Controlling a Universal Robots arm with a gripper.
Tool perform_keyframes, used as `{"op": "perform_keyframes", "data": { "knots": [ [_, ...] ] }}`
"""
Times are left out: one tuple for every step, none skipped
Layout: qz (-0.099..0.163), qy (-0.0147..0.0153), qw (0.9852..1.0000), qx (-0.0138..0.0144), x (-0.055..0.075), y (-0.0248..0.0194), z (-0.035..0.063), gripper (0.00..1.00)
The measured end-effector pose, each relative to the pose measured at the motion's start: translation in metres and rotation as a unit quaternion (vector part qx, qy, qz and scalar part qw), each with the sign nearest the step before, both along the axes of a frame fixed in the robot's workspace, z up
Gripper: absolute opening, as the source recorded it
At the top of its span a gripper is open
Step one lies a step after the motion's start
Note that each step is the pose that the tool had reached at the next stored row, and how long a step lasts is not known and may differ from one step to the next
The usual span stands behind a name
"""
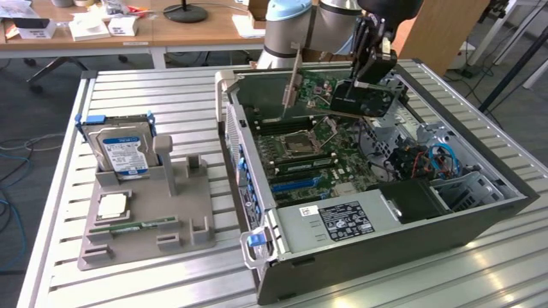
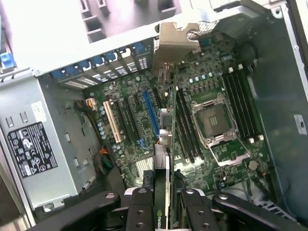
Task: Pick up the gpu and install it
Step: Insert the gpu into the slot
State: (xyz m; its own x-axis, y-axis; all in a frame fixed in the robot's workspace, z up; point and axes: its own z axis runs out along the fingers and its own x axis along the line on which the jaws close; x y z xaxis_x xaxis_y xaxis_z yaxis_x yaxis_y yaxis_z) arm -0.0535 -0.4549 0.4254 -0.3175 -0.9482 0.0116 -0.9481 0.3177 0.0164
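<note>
The gpu (image 1: 355, 101) is a dark card with a silver end bracket, and it hangs tilted above the open computer case (image 1: 479, 212). My gripper (image 1: 370, 77) is shut on its top edge. In the wrist view I look down the gpu (image 2: 165, 130) edge-on, with its bracket (image 2: 175, 43) at the far end and my gripper (image 2: 163, 204) clamped on either side of the card. The card is apart from the motherboard (image 2: 134, 110) below it. There the blue slot (image 2: 150, 113) and the black slots lie just beside the card's line.
A grey holder (image 1: 145, 212) at the exterior view's left carries a silver hard drive with a blue label (image 1: 122, 151), a processor (image 1: 113, 206) and a green memory stick (image 1: 133, 226). The power supply (image 1: 342, 218) fills the near end of the case. A wooden desk (image 1: 171, 32) stands behind.
</note>
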Motion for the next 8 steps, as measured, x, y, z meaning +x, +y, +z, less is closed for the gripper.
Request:
{"op": "perform_keyframes", "data": {
  "knots": [
    [0.010, 0.0000, 1.0000, 0.0000, 0.0000, 0.0000, -0.0001, 0.26],
    [0.019, 0.0000, 0.9998, 0.0000, 0.0000, 0.0000, -0.0002, 0.26],
    [0.028, 0.0000, 0.9996, 0.0000, 0.0000, 0.0000, -0.0002, 0.26],
    [0.037, 0.0000, 0.9993, 0.0000, 0.0000, 0.0000, -0.0003, 0.26],
    [0.046, 0.0000, 0.9990, 0.0000, 0.0000, 0.0000, -0.0004, 0.26],
    [0.054, 0.0000, 0.9985, 0.0000, 0.0000, 0.0000, -0.0004, 0.26],
    [0.063, 0.0000, 0.9980, 0.0000, 0.0000, 0.0000, -0.0005, 0.26],
    [0.072, 0.0000, 0.9974, 0.0000, 0.0000, 0.0000, -0.0006, 0.26]
  ]
}}
